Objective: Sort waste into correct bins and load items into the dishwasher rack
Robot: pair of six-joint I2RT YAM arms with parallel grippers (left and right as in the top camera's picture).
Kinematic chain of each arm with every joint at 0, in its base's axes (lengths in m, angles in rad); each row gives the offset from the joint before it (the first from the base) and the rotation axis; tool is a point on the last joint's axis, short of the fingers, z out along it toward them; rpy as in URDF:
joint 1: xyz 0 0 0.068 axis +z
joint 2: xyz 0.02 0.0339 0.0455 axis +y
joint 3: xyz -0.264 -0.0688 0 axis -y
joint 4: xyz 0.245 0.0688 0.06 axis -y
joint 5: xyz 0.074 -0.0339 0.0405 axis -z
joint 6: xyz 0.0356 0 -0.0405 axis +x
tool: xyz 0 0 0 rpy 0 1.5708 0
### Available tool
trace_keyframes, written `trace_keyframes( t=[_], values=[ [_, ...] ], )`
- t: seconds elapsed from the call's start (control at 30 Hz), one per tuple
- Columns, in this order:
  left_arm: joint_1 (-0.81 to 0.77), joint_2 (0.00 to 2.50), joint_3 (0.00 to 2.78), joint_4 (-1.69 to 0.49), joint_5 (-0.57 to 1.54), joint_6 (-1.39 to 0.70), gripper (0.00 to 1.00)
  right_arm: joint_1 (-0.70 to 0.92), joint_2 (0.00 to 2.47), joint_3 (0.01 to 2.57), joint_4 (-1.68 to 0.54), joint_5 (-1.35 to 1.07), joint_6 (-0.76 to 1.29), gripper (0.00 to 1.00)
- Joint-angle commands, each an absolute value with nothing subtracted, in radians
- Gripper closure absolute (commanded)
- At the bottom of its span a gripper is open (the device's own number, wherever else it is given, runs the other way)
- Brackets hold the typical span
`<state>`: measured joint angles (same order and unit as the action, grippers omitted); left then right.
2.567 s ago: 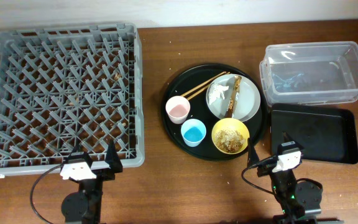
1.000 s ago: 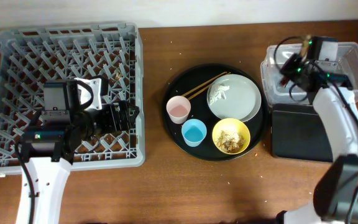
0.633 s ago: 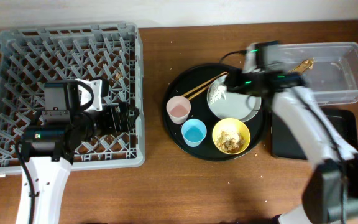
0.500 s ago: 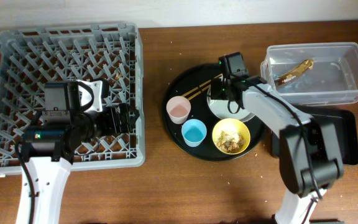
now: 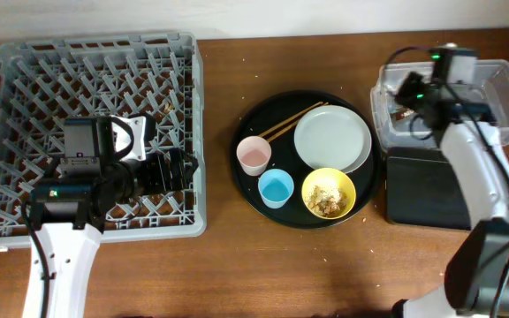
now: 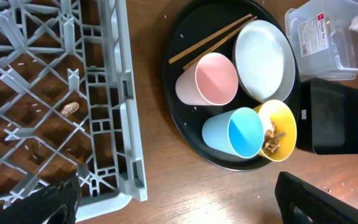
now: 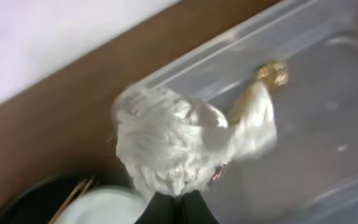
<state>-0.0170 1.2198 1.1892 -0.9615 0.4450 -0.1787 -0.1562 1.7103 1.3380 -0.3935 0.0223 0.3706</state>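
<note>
The crumpled white tissue (image 7: pixel 166 149) is clamped at its lower folds by the right gripper (image 7: pixel 174 205) and is held over a corner of the clear plastic tub (image 7: pixel 328 124), where one gold-brown wrapper (image 7: pixel 269 73) lies. The tissue is judged very light, soft and compressible; any bunched fold serves as a hold, though it may cling to the pads on release. One pink cup (image 6: pixel 209 79), one light-blue cup (image 6: pixel 241 132), one yellow bowl (image 6: pixel 281 127) with food scraps (image 6: pixel 272 140), one white plate (image 6: pixel 263 59) and two chopsticks (image 6: pixel 210 39) are counted on the round black tray (image 6: pixel 173 106); one black rectangular tray (image 6: pixel 334 121) and one dishwasher rack (image 6: pixel 104 93) are seen. The left gripper (image 6: pixel 178 198) is spread wide, empty, by the rack's edge.
</note>
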Motion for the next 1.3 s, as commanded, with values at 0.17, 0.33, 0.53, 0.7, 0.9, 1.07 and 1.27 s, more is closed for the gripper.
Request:
trace_keyframes(
  t=[0.17,0.33,0.53,0.7,0.9,1.07,1.27],
  values=[
    [-0.02,1.219,1.204,-0.974,0.45,-0.118,0.01,-0.221,1.445,1.369,-0.702,-0.437,0.284,0.15],
    [-0.019,1.219,1.205,-0.925,0.546,-0.118,0.01,0.089,1.333,1.328,-1.122,-0.452,0.119,0.35],
    [-0.02,1.219,1.204,-0.929,0.547,-0.144,0.01,0.426,1.619,1.182,-0.822,-0.218,0.121,0.46],
    [-0.019,1.219,1.204,-0.899,0.547,-0.239,0.01,0.425,1.752,1.204,-0.804,-0.236,0.139,0.94],
    [0.124,1.219,1.204,-0.739,1.102,-0.287,0.15,0.372,1.426,1.396,-0.985,-0.745,-0.089,0.96],
    [0.115,1.221,1.204,-0.681,1.447,-0.287,0.01,0.297,1.416,1.397,-0.633,-1.197,0.015,0.96],
    [-0.044,1.221,1.204,-0.636,1.522,-0.287,0.27,0.425,1.499,1.397,-0.368,-1.219,0.108,0.96]
  ],
)
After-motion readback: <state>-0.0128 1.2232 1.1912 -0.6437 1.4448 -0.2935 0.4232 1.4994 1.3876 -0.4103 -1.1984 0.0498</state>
